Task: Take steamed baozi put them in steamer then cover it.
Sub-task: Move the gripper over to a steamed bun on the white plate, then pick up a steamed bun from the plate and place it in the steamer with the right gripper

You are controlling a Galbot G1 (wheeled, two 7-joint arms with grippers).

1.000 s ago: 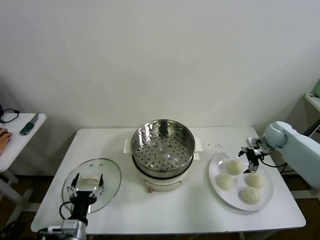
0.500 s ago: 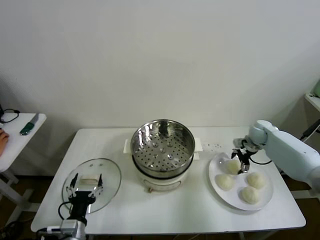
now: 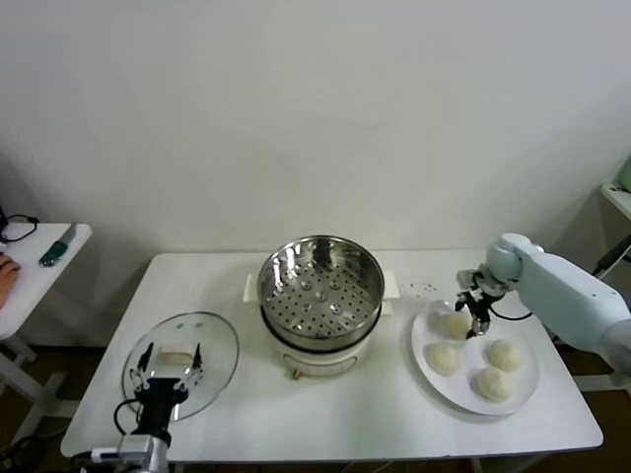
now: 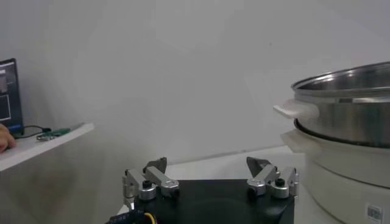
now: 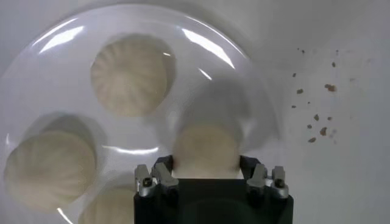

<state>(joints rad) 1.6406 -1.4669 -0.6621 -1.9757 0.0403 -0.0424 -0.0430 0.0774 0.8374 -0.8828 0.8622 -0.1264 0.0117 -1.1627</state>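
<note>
- Baozi, four smooth domed cream-white buns with faint pleats, sit on a flat round white plate (image 3: pixel 422 363) on the table (image 3: pixel 375 414), to the robot's right of the steamer.
- Nearest the robot on the plate is one bun (image 3: pixel 491 384); two more (image 3: pixel 441 357) (image 3: pixel 504 353) lie just beyond it.
- Farthest bun (image 3: pixel 455 323) (image 5: pixel 205 148), the one closest to the steamer, sits between the fingers of the right tool (image 3: pixel 472 317) (image 5: pixel 207 176), which are drawn in at the bun's sides; a firm grip cannot be told.
- Left tool (image 3: pixel 168 371) (image 4: pixel 210 181) hovers with fingers spread wide over the cover (image 3: pixel 212 340), a round clear glass lid with a metal rim and pale handle, lying flat to the steamer's left.
- Steamer (image 3: pixel 320 291) (image 4: pixel 341 122) stands at the table's middle: shiny steel pot, perforated tray inside, cream-white base with side handles.
- Small dark crumbs (image 5: pixel 317 91) speckle the table beyond the plate.
</note>
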